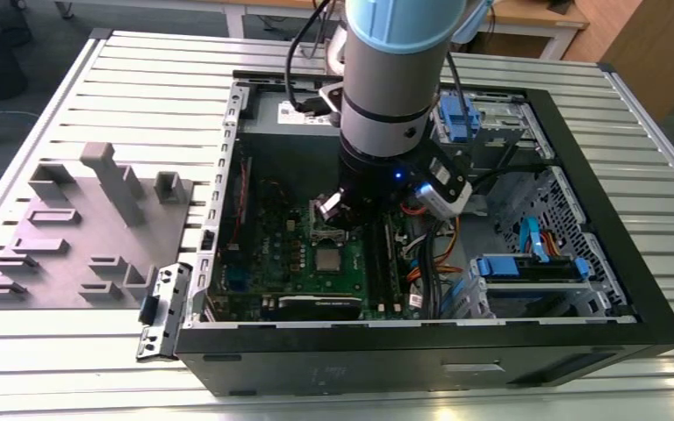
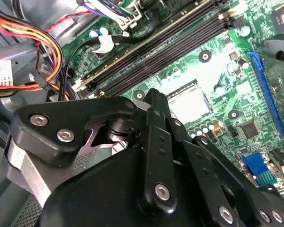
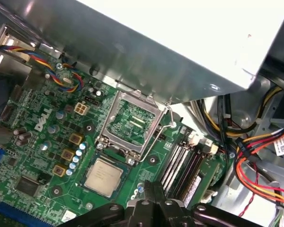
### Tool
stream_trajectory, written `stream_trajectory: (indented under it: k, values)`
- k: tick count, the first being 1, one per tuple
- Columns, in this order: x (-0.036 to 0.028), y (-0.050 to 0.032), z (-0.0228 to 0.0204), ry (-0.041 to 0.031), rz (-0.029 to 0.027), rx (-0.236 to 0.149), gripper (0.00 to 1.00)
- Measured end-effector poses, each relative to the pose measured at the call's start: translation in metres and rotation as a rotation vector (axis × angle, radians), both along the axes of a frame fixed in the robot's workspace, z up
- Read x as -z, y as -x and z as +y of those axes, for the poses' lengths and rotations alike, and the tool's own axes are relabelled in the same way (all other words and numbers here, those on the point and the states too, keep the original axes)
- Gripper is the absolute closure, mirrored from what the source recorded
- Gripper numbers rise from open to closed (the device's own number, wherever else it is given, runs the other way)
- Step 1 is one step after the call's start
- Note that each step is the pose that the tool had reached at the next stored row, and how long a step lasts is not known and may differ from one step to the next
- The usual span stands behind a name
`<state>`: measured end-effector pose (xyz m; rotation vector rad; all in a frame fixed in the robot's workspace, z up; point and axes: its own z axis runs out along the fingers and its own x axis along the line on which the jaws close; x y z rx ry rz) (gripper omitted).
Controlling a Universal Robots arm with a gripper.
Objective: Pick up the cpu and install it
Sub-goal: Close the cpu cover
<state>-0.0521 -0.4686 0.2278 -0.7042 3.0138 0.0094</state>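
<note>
The cpu [image 3: 103, 176] is a small silver-grey square lying flat in its socket on the green motherboard [image 3: 42, 142]. It also appears in the second wrist view, cpu [image 2: 189, 101], and from outside, cpu [image 1: 327, 260]. The shiny socket frame [image 3: 132, 123] stands flipped open beside it, with its wire lever raised. My gripper [image 3: 154, 189] hovers above the board a little to the side of the cpu. Its black fingers [image 2: 156, 113] are pressed together with nothing between them. The arm reaches down into the open computer case [image 1: 618, 254].
A grey power supply box [image 3: 180, 38] overhangs the socket frame. Memory slots [image 3: 180, 165] and bundles of coloured cables [image 3: 255, 161] lie close to the gripper. A drive cage with blue parts [image 1: 530, 267] is on the exterior view's right. A grey fixture tray [image 1: 80, 228] sits outside the case.
</note>
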Motion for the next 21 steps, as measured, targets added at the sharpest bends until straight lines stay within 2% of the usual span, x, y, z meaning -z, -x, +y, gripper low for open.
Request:
stream_trajectory:
  k: [5,8,15,21]
  values:
    - [0.0013,-0.0003,0.0021,-0.0007,0.0002,-0.025,0.89]
    - [0.0021,-0.0006,0.0048,-0.0031,0.0,-0.032,0.89]
    - [0.0062,-0.0012,0.0161,-0.0046,0.0001,-0.041,0.89]
    - [0.0147,-0.0008,0.0241,-0.0076,0.0,-0.048,0.89]
